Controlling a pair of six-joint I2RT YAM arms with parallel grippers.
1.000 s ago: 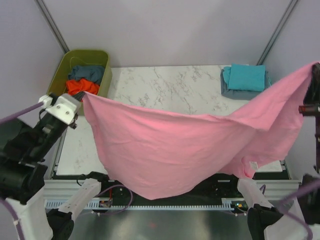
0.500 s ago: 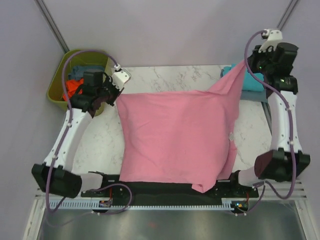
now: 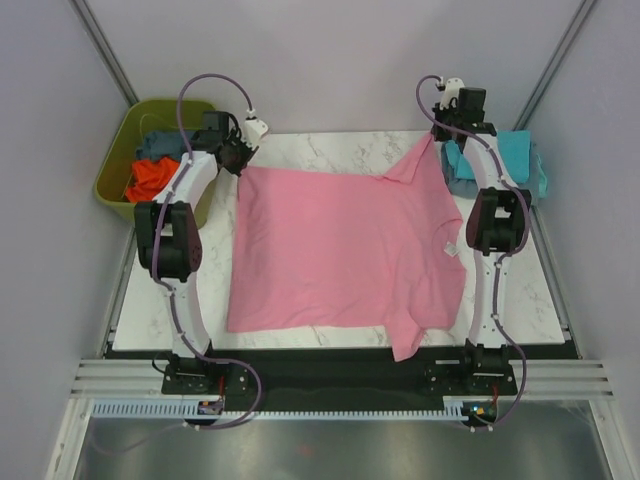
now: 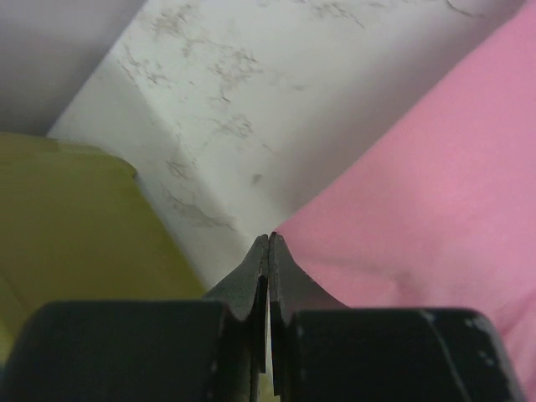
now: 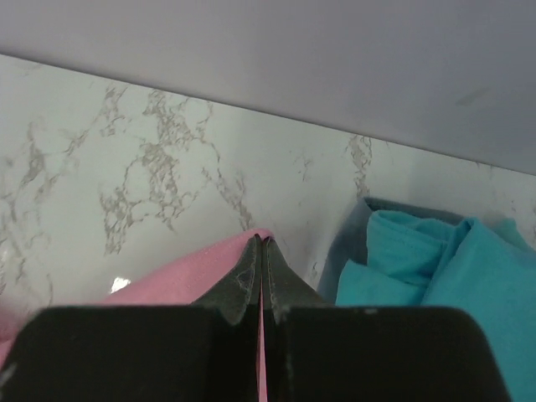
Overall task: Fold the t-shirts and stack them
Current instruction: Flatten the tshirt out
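White marble table beneath it all. Across most of it, light pink t-shirt, spread nearly flat, one sleeve trailing past the near edge at the right, far right corner drawn up into a peak. Beside the table's far left corner, olive-green tub holding an orange t-shirt and a slate blue t-shirt. At the far right, folded turquoise t-shirt lying on a slate blue layer. Left gripper pinched closed at the pink shirt's far left corner. Right gripper clamped tight on the far right corner, pink sliver showing between the fingers.
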